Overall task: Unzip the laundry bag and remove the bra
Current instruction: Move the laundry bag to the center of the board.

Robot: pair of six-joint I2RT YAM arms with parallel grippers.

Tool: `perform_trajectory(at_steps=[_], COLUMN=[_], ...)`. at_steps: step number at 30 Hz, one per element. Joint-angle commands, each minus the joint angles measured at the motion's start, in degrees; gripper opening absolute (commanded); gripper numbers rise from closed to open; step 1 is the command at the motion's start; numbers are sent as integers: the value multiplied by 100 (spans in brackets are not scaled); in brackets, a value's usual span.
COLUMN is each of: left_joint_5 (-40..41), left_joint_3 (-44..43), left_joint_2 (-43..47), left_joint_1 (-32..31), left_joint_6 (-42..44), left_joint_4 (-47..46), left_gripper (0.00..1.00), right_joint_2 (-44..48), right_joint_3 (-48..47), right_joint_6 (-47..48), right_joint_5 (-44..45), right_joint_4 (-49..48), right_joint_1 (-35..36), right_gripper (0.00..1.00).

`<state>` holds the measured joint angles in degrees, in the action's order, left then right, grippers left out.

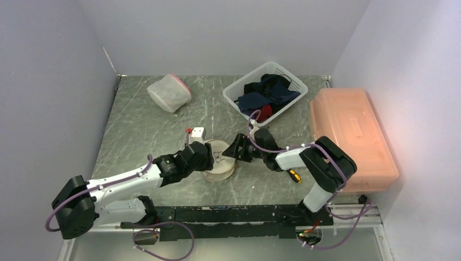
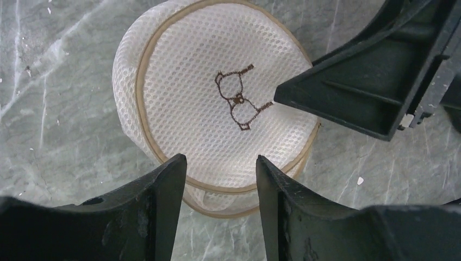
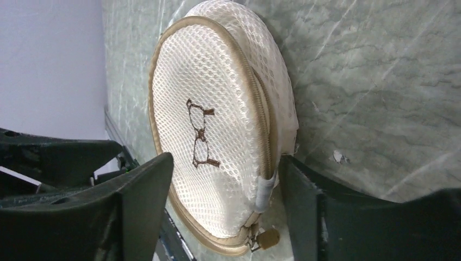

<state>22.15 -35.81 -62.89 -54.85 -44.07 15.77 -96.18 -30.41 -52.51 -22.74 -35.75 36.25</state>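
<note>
The laundry bag [image 1: 220, 163] is a round white mesh pouch with tan trim and a brown bra drawing on top, lying mid-table. Its zipper runs closed along the side, with the tan pull [image 3: 267, 237] hanging at the edge. The bra is hidden inside. My left gripper [image 2: 220, 159] is open just above the bag's [image 2: 217, 87] near rim, and it also shows in the top view [image 1: 212, 156]. My right gripper [image 3: 225, 160] is open and straddles the bag's [image 3: 217, 125] edge near the pull. It reaches in from the right in the top view [image 1: 235, 148].
A white basket [image 1: 282, 67] of dark clothes stands at the back right. An orange lidded box [image 1: 350, 136] fills the right side. Another mesh bag with pink trim [image 1: 169, 92] lies at the back left. A small white and red part of my left gripper shows behind the bag.
</note>
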Motion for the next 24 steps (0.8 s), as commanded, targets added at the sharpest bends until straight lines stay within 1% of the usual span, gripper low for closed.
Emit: perform_trajectory(at_steps=[1,3,5,8,11,12,14,17,18,20,24], left_joint_5=[-131,-101,-15,103,-25,-109,-307,-300,-234,-116,123], left_joint_3=[-338,-410,-550,-789,-933,-962,-1044,-1285,-1317,-1296,-1241], left_joint_2=[-132,-180,-260,-470,-716,-818,-1221,-1885,-2045,-2272,-2568], left_joint_1=[98,119,124,138,147,142,146,150,158,152,168], left_joint_6=[176,267,430,635,800,852,951,929,887,794,586], left_joint_4=[-237,-221,-133,51,-76,-172,-347,-221,-159,-156,-122], left_gripper=[55,55,54,54,51,49,37,11,5,3,3], right_joint_2=[511,785,1079,1463,1939,2170,2649,3292,3463,3767,4034], right_joint_3=[70,43,-23,-146,-97,-23,158,414,504,640,838], right_joint_6=[397,554,775,1092,1210,1230,1266,1358,1380,1403,1372], right_joint_5=[687,874,1124,1502,1934,2088,2228,2198,2181,2173,2173], right_joint_4=[962,1401,1918,2672,3142,3204,3249,3205,3186,3191,3224], right_joint_1=[48,67,109,161,185,183,183,197,210,237,275], right_gripper=[82,92,99,100,100,98,95,92,91,89,88])
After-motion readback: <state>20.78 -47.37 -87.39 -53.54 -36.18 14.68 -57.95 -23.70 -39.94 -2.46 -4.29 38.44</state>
